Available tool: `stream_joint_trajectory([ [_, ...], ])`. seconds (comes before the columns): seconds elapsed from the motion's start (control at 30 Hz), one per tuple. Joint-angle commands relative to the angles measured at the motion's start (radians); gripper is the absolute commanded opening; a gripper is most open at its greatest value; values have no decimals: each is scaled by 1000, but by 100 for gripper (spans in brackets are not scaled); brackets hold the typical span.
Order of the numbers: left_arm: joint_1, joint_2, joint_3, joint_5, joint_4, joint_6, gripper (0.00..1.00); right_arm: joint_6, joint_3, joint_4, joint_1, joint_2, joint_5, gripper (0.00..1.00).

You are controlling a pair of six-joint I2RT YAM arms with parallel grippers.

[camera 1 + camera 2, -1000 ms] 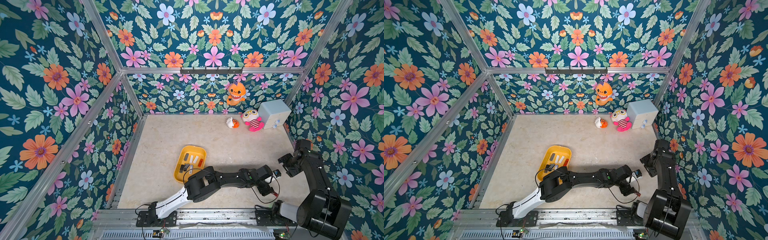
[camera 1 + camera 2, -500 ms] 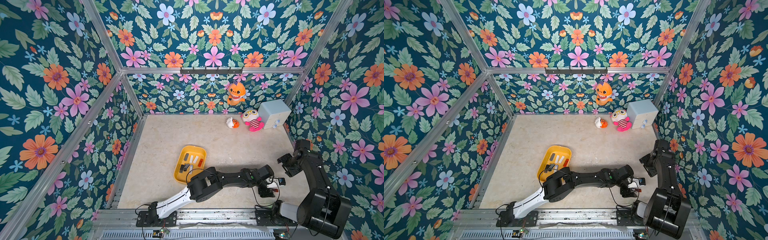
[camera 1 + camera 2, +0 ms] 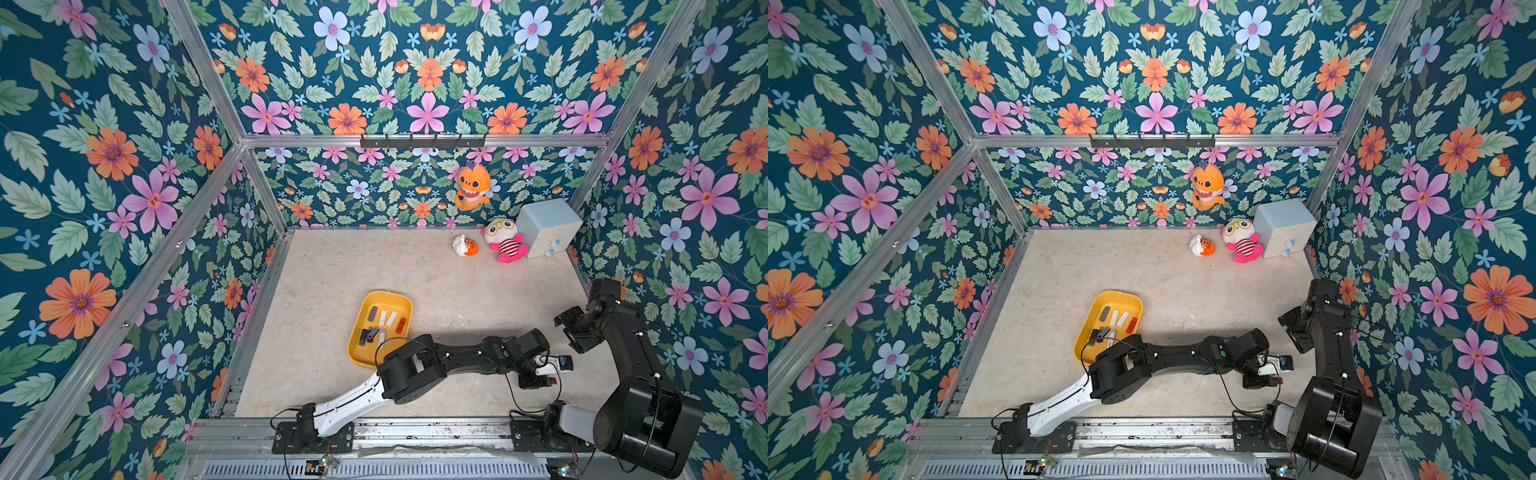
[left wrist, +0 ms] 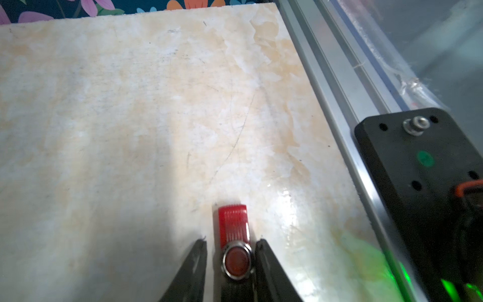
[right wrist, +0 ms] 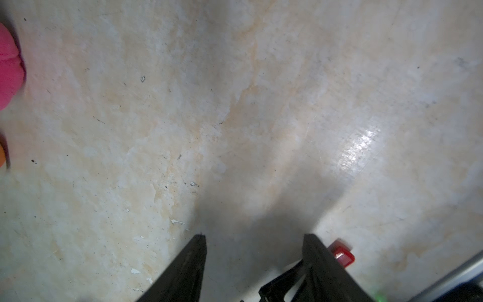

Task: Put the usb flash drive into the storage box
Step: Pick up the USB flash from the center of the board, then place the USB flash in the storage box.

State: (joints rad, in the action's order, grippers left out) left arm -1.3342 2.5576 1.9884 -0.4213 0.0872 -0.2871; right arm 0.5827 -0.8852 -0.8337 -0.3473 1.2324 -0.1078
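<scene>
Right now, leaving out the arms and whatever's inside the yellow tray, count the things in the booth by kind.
Toys: 3 (hanging orange toy, pink striped doll, small white-orange toy)
Drawer cabinet: 1
Yellow tray: 1
Red flash drive: 1
Total: 6

I see only the front of the flash drive; its back runs off the picture. The bits in the yellow tray are too small to name.

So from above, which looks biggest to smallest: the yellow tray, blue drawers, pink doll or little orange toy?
1. yellow tray
2. blue drawers, nearly as big and farther away, so unsure
3. pink doll
4. little orange toy
</scene>
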Motion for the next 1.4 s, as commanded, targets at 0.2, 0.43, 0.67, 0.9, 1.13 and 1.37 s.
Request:
stream_joint_trajectory([
  [0.2,-1,-98,-161,40,102,71,12,9,20,19,0,-10,-36,64],
  [0.43,3,-300,-335,65,15,133,6,43,64,72,1,-38,-82,63],
  [0.67,27,-619,-588,193,-11,256,5,75,94,117,15,-56,-133,62],
  [0.9,161,-1121,-955,488,44,550,8,99,105,152,146,-81,-86,62],
  [1.13,291,-1408,-1151,692,302,872,14,105,97,168,238,-67,-49,61],
  [1.37,308,-1436,-1303,744,345,1064,13,86,124,172,272,-69,-52,61],
])
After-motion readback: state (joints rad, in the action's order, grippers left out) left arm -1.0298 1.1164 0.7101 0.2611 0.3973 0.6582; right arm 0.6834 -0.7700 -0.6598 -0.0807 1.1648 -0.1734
